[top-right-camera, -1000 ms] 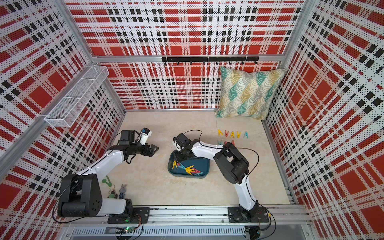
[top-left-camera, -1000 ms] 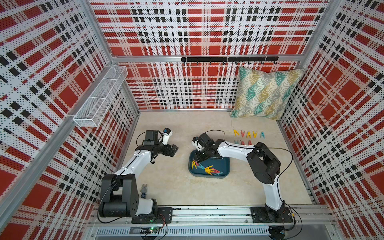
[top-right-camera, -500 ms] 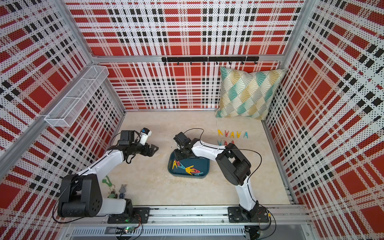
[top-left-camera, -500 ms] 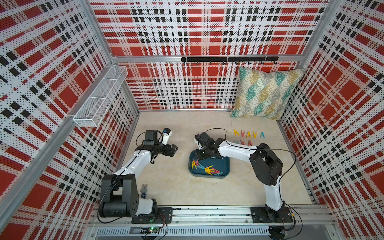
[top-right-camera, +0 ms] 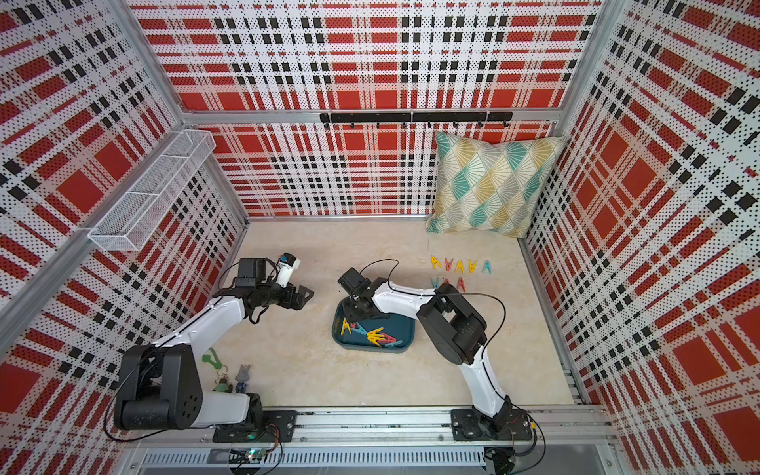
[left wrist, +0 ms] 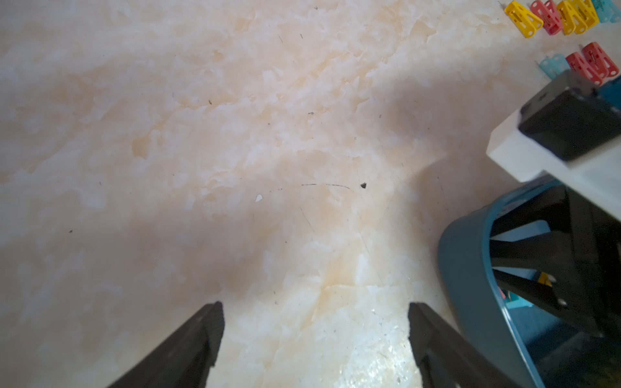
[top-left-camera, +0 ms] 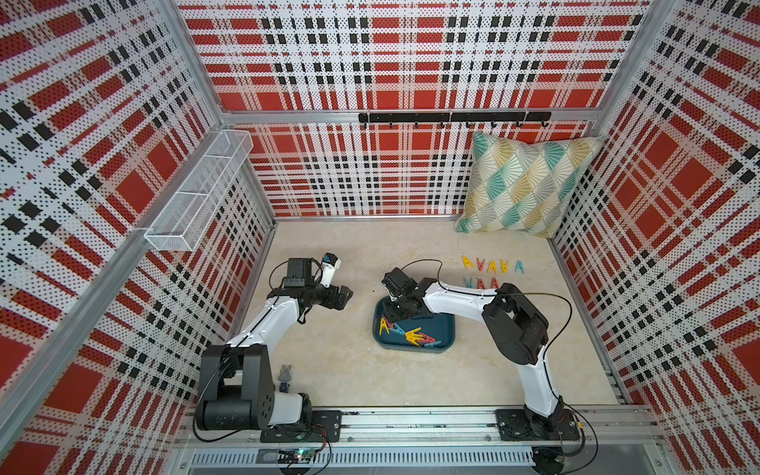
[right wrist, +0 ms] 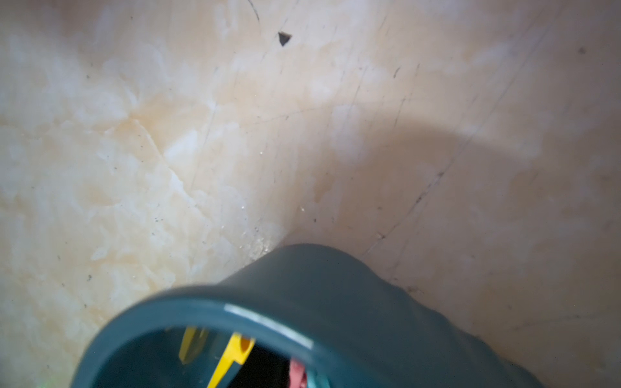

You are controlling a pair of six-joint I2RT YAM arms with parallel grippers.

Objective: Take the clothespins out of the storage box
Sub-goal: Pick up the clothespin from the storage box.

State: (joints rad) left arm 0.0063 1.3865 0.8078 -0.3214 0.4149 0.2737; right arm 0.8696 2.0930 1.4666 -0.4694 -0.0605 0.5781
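The storage box (top-left-camera: pixel 446 329), a shallow teal tray, lies mid-floor in both top views (top-right-camera: pixel 405 329). Several clothespins lie in it: yellow (top-left-camera: pixel 384 325), blue (top-left-camera: pixel 412 335) and red (top-left-camera: pixel 427 339). My right gripper (top-left-camera: pixel 394 316) dips into its far-left corner; its jaw gap is hidden. The right wrist view shows the box rim (right wrist: pixel 268 319), a yellow clothespin (right wrist: pixel 232 356) and a pink one (right wrist: pixel 297 373). Several more clothespins (top-left-camera: pixel 491 266) lie in two rows on the floor beyond the box. My left gripper (top-left-camera: pixel 343 297) (left wrist: pixel 314 315) is open over bare floor, left of the box (left wrist: pixel 470 268).
A patterned pillow (top-left-camera: pixel 526 189) leans in the far-right corner. A white wire basket (top-left-camera: pixel 197 193) hangs on the left wall and a black hook rail (top-left-camera: pixel 452 117) on the back wall. Small keychain toys (top-right-camera: pixel 242 372) lie by the left arm's base.
The right gripper has shifted slightly within the box's far-left corner. The left arm has not moved.
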